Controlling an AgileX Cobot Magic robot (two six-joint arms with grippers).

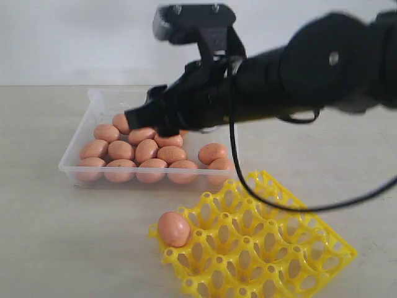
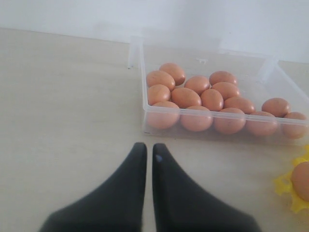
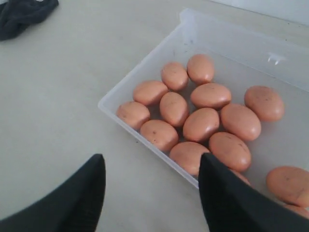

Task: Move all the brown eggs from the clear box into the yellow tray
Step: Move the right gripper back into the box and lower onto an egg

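The clear box (image 1: 75,133) holds several brown eggs (image 1: 146,150) spread from its left end to its right. One more egg (image 1: 173,228) sits in the left corner cup of the yellow tray (image 1: 298,248), which lies in front of the box. My right gripper (image 1: 139,117) reaches in from the right and hangs above the eggs. In the right wrist view it (image 3: 150,163) is open and empty, straddling the box wall (image 3: 145,126) beside the eggs (image 3: 203,123). My left gripper (image 2: 146,147) is shut on nothing over bare table, short of the box (image 2: 143,77) and its eggs (image 2: 203,96).
The right arm and its cable (image 1: 236,155) span the scene above the box and tray. My left gripper shows to the left of the box in the right wrist view. A corner of the tray (image 2: 285,186) with its egg (image 2: 303,180) shows in the left wrist view.
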